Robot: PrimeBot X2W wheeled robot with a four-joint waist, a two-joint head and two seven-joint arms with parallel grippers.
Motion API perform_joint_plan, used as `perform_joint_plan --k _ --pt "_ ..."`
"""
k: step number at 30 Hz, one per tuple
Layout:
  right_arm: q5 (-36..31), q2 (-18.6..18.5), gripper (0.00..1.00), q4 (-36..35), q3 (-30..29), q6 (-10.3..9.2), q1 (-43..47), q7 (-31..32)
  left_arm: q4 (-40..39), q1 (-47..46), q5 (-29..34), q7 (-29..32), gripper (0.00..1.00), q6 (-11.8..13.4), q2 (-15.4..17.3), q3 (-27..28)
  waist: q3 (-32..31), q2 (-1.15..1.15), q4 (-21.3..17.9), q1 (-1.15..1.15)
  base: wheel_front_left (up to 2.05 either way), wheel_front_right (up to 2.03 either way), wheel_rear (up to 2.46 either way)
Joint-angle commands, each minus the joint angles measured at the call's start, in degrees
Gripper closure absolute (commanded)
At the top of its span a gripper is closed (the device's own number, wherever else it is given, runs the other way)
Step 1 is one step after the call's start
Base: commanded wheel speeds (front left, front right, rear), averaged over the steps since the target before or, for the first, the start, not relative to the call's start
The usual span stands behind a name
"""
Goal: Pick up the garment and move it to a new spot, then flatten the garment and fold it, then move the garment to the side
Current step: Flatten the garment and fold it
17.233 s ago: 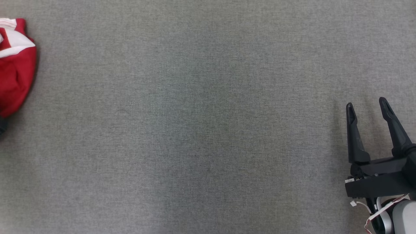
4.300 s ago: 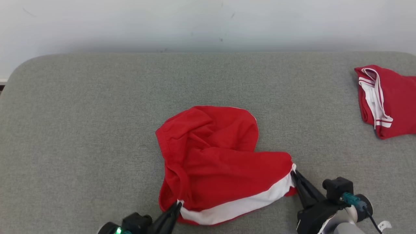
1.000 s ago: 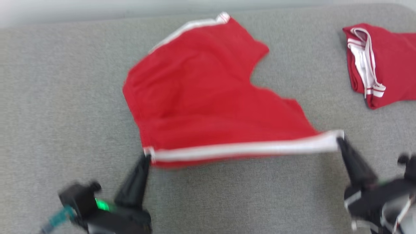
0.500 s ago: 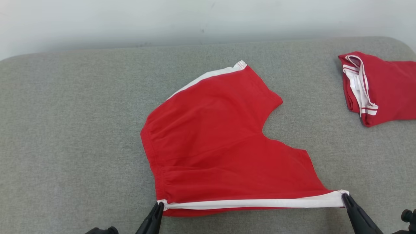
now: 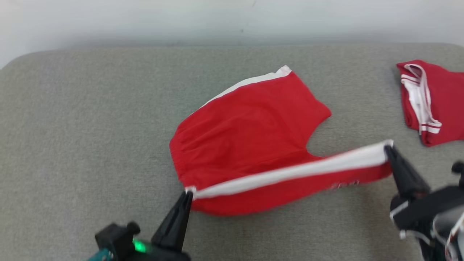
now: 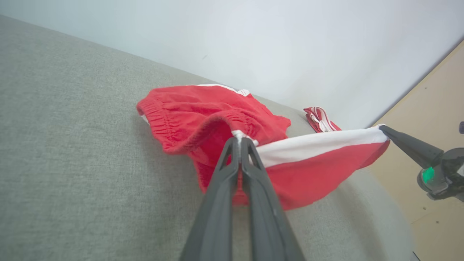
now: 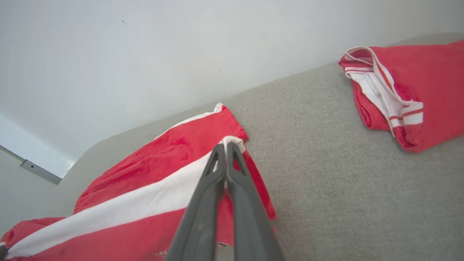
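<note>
The garment (image 5: 250, 123) is a pair of red shorts with a white side stripe, spread over the middle of the grey padded surface (image 5: 90, 119). My left gripper (image 5: 188, 194) is shut on its near left corner by the waistband (image 6: 240, 139). My right gripper (image 5: 388, 148) is shut on the near right corner at the leg hem (image 7: 225, 145). The striped near edge hangs taut and lifted between the two grippers, tilted up to the right, and its underside shows beneath. The far leg lies flat on the surface.
A second red and white garment (image 5: 429, 101), folded, lies at the far right of the surface (image 7: 398, 94). A pale wall (image 5: 232, 21) rises behind the far edge. Bare grey padding stretches to the left and in front.
Both grippers have raised the striped near edge off the surface and carried it away from me over the flat shorts, the right end higher. The head view has also shifted.
</note>
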Motion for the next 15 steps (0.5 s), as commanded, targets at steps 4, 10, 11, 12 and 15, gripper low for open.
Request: perform_joint_plan --k 4,10,11,12,15 --pt "-1.0 -1.8 1.00 4.0 1.0 -0.16 -8.5 -0.4 1.9 -5.7 0.1 -0.1 1.00 -0.8 -2.0 1.0 3.1 0.00 3.1 0.00 0.00 0.00 0.00" --pt "-2.0 -3.6 1.00 13.7 2.8 -0.16 -22.4 -0.5 6.7 -13.9 -0.6 -0.1 1.00 -1.6 -5.3 2.5 6.9 0.00 5.9 0.00 0.00 0.00 0.00" --pt "-2.1 -3.6 1.00 15.8 3.1 -0.16 -24.8 -0.6 7.8 -15.1 -0.6 -0.1 1.00 -1.7 -5.7 2.7 7.5 0.00 6.3 0.00 0.00 0.00 0.00" --pt "-2.3 -3.6 1.00 17.9 3.2 -0.16 -27.0 -0.8 8.9 -16.4 -0.5 -0.1 1.00 -1.8 -6.1 2.8 8.2 0.00 6.9 0.00 0.00 0.00 0.00" --pt "-2.9 -3.1 1.00 24.2 4.2 -0.16 -33.5 -1.5 12.2 -20.0 -0.4 -0.1 1.00 -1.8 -7.2 3.3 10.1 0.00 8.1 0.00 0.00 0.00 0.00"
